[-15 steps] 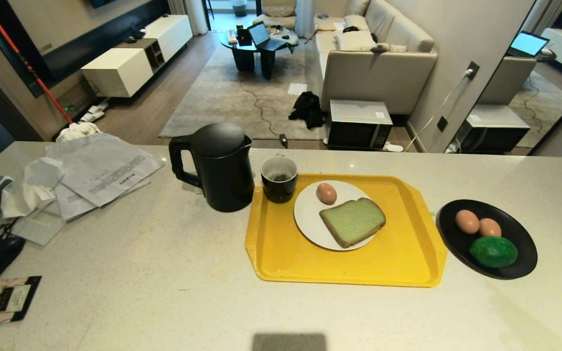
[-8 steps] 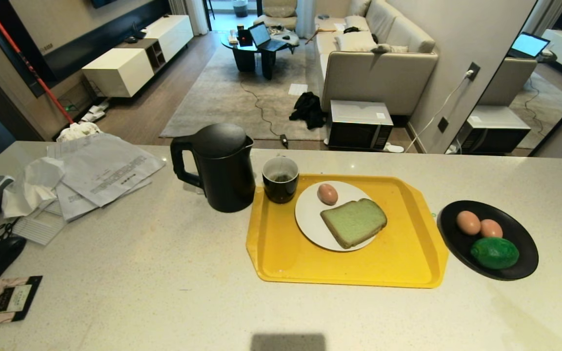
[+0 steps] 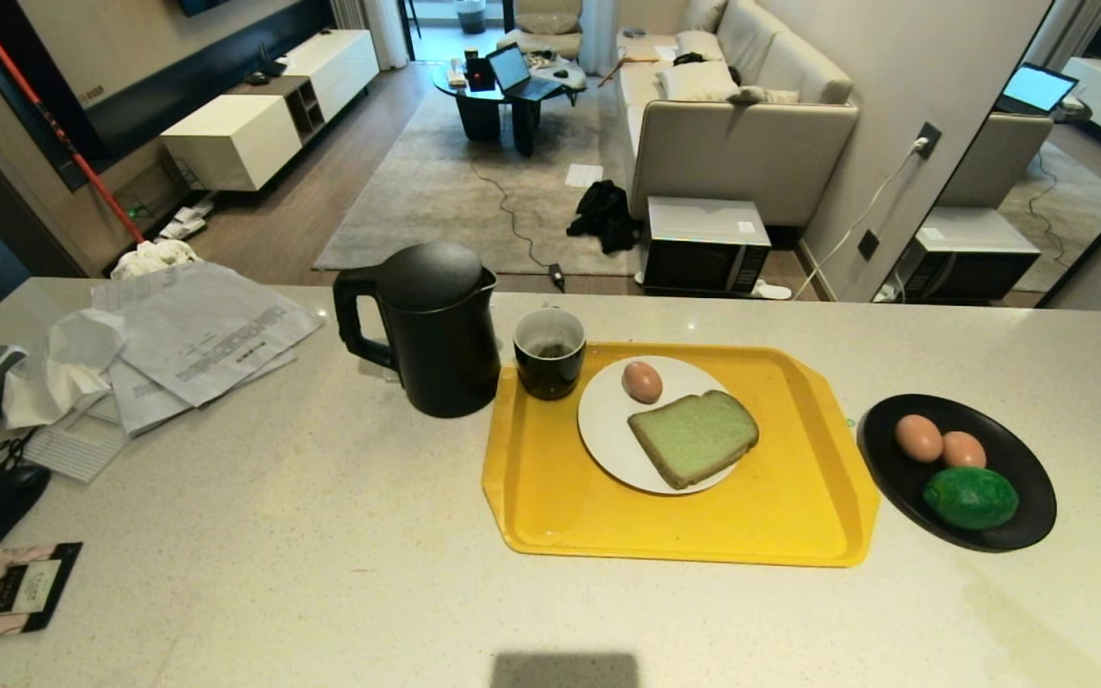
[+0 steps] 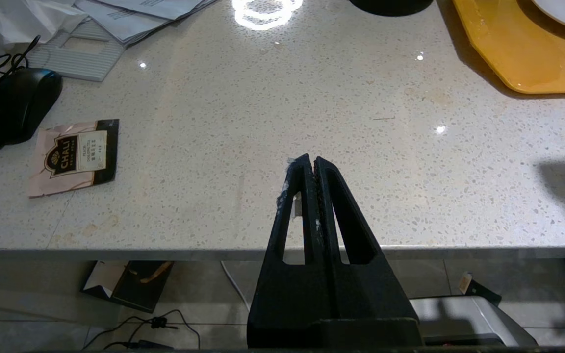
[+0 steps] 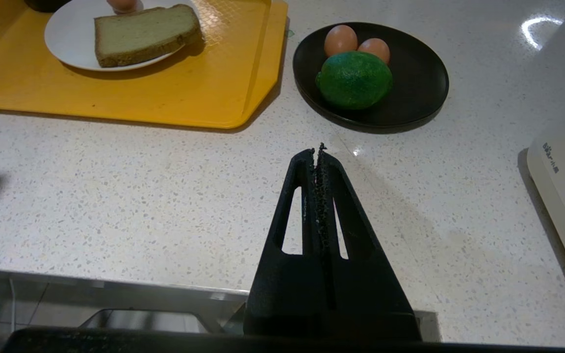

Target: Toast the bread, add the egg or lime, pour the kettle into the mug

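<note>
Right hand point(image 5: 318, 151) closed, lime point(image 5: 354, 79) ahead, apart

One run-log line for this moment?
left hand: shut, empty, near counter edge | right hand: shut, empty | bread, egg: white plate | lime: black dish

"CHALI" is read in pale letters on the dark label of the pink tea sachet point(image 4: 73, 157) lying on the table point(image 4: 282, 147); smaller lines beside it are too fine to be made out; dark print is seen on the white appliance point(image 5: 564, 166), unreadable; rows of print on the papers point(image 3: 202, 330) are illegible.
</note>
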Robot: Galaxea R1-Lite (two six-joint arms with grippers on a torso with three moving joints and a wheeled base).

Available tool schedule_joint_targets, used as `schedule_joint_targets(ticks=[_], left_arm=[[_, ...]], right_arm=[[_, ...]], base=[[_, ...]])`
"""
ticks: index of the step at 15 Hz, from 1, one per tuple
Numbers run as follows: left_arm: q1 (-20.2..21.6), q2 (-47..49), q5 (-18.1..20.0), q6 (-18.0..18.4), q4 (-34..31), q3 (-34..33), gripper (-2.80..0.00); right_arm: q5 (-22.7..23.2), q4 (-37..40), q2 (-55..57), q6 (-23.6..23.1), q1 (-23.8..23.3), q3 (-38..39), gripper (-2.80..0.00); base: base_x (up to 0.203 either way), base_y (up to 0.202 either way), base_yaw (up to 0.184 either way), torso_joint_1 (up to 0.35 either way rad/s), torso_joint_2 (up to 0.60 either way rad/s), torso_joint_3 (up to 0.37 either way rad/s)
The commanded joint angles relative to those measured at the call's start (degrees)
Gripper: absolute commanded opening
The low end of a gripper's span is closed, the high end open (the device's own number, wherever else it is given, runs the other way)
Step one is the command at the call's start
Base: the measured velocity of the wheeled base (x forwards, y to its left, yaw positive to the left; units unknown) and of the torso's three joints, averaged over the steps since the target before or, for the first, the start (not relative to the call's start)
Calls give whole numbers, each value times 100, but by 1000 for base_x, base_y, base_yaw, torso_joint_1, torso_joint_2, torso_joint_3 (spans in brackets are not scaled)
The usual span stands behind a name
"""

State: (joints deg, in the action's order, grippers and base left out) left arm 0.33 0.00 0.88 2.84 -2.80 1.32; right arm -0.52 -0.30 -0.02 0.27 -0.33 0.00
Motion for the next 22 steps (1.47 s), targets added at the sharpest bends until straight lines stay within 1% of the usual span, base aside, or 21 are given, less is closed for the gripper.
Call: schedule_joint_targets(ticks=[1, 5, 8, 16, 22], left_arm=[[2, -2, -9, -3, -1, 0, -280], [2, -7, 9, 6, -1, 0, -280], [2, 0, 44, 125, -10, 0, -280], [2, -7, 70, 138, -93, 18, -280], [2, 0, 70, 146, -71, 9, -280]], right_arm=[[0, -5, 2, 0, -2, 0, -280], [0, -5, 2, -9, -2, 0, -280], [0, -5, 2, -6, -2, 0, -280], [0, -5, 2, -9, -2, 0, -280], [0, -5, 2, -9, -2, 0, -280]], base=[[0, 0, 0, 0, 0, 0], [0, 0, 0, 0, 0, 0], [0, 0, 0, 0, 0, 0], [0, 0, 0, 0, 0, 0], [0, 0, 0, 2, 3, -150]])
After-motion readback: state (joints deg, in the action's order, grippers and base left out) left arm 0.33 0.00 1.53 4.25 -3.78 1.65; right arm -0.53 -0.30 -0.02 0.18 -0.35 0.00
